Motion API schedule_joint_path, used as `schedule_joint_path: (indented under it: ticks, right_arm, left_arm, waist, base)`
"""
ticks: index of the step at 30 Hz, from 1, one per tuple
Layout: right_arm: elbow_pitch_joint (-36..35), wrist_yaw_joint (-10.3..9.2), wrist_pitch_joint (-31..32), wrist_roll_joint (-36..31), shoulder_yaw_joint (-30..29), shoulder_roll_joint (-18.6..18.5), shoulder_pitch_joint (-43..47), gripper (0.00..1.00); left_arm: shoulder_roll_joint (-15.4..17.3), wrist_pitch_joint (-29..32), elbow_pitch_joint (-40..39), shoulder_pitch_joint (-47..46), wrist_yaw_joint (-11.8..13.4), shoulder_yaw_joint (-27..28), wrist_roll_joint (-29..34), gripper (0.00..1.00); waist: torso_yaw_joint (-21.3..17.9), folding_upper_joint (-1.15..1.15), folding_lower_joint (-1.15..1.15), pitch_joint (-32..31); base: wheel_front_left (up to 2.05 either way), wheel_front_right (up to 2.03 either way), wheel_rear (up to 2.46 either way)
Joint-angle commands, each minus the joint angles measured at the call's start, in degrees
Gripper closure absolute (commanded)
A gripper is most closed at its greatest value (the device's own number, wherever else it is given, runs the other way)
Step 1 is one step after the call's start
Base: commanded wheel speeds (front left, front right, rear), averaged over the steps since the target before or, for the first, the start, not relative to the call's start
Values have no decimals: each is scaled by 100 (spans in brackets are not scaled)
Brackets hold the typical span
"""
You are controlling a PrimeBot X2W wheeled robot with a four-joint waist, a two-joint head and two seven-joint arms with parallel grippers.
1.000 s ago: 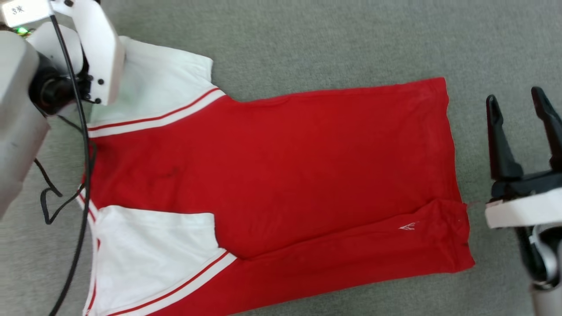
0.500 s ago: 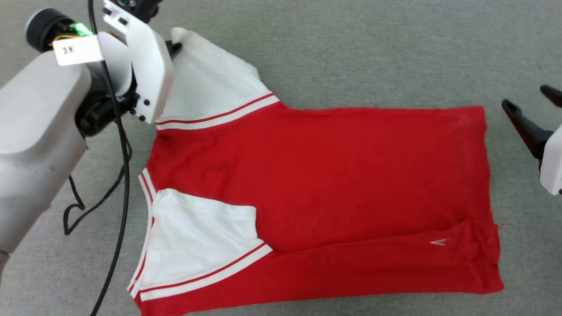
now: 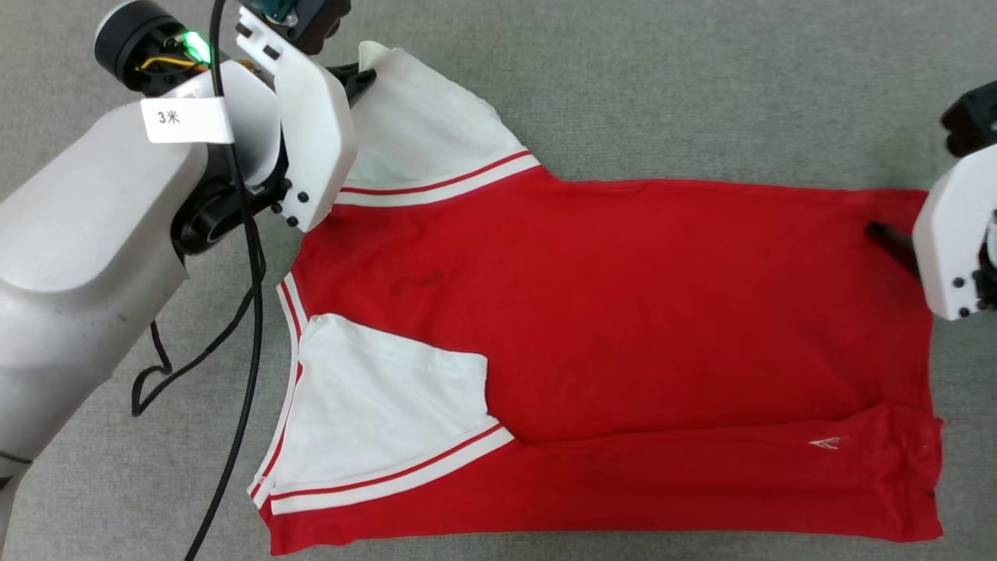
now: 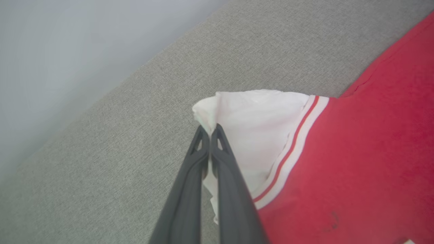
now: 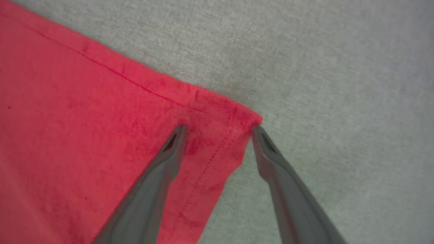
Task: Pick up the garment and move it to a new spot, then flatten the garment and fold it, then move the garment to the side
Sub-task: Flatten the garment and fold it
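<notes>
The garment (image 3: 623,312), red with white sleeves, lies spread on the grey surface, sleeves to the left and hem to the right. Its near long edge is folded over the body. My left gripper (image 3: 364,76) is shut on the corner of the far white sleeve (image 4: 257,125), and the left wrist view shows the left gripper (image 4: 210,130) pinching that corner up into a point. My right gripper (image 5: 218,129) stands open and straddles the far hem corner of the garment (image 5: 84,118), one fingertip on the cloth and the other at its edge. In the head view the right gripper (image 3: 896,241) is mostly hidden behind its white wrist.
The grey fabric surface (image 3: 701,86) runs all around the garment. A black cable (image 3: 241,351) hangs from my left arm beside the collar end. A pale wall (image 4: 51,51) borders the surface beyond the far sleeve.
The head view has shifted. My right gripper has come from beside the hem over the garment's far hem corner, still open. The left gripper stays shut on the sleeve corner.
</notes>
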Motion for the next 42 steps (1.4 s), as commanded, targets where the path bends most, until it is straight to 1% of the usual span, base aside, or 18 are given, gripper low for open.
schedule_joint_path:
  ticks: [1, 4, 9, 10, 11, 12, 19, 23, 26, 27, 28, 35, 42]
  right_arm:
    - [210, -7, -44, -44, 113, 69, -138, 0]
    - [607, -6, -177, -92, 410, 192, -199, 0]
    - [1135, 3, -232, 138, 925, 309, -138, 0]
    - [1188, 3, -292, 188, 982, 304, -153, 18]
    - [1249, 3, -377, 244, 998, 298, -185, 77]
    - [1295, 2, -460, 301, 1029, 284, -220, 100]
    - [1398, -10, -1546, 427, 1033, 1, -355, 100]
    - [1367, -9, -2227, 570, 984, -24, -130, 100]
    - [1243, -9, -2544, 651, 991, -93, 131, 100]
    - [1243, -9, -2544, 651, 991, -93, 131, 100]
    - [1190, -8, -2630, 662, 989, -115, 231, 100]
    - [782, -9, -3018, 703, 822, -208, 1078, 100]
    - [249, -8, -3149, 686, 438, -169, 2221, 100]
  left_arm:
    - [11, -45, -43, -74, 17, 5, 48, 100]
    - [44, -63, -78, -68, 29, 10, 58, 100]
    - [53, -97, -75, -60, 40, 5, 52, 100]
    - [53, -113, -64, -43, 40, 5, 40, 100]
    - [54, -122, -49, -18, 39, 3, 27, 100]
    - [56, -151, -24, 16, 41, 6, 11, 100]
    - [137, -462, 66, 352, 59, 71, -120, 100]
    - [238, -667, -35, 701, 128, 74, -225, 100]
    - [362, -759, -230, 1009, 223, 62, -295, 100]
    - [362, -759, -230, 1009, 223, 62, -295, 100]
    - [429, -776, -305, 1113, 254, 46, -302, 100]
    - [881, -950, -992, 1953, 626, -22, -443, 100]
    - [1304, -1166, -1803, 3020, 1160, -122, -735, 100]
  waist:
    - [59, 0, 0, 85]
    - [84, 0, 0, 155]
    - [99, 0, 0, 186]
    - [94, 0, 0, 173]
    - [87, 0, 0, 150]
    - [79, 0, 0, 118]
    - [6, 0, 0, -323]
    - [12, 0, 0, -717]
    - [7, 0, 0, -980]
    - [7, 0, 0, -980]
    - [7, 0, 0, -1061]
    - [43, 0, 0, -1552]
    - [81, 0, 0, -1945]
  base:
    - [0, 0, 0]
    - [0, 0, 0]
    - [0, 0, 0]
    - [0, 0, 0]
    - [0, 0, 0]
    - [0, 0, 0]
    - [0, 0, 0]
    - [0, 0, 0]
    - [0, 0, 0]
    - [0, 0, 0]
    - [0, 0, 0]
    - [0, 0, 0]
    - [0, 0, 0]
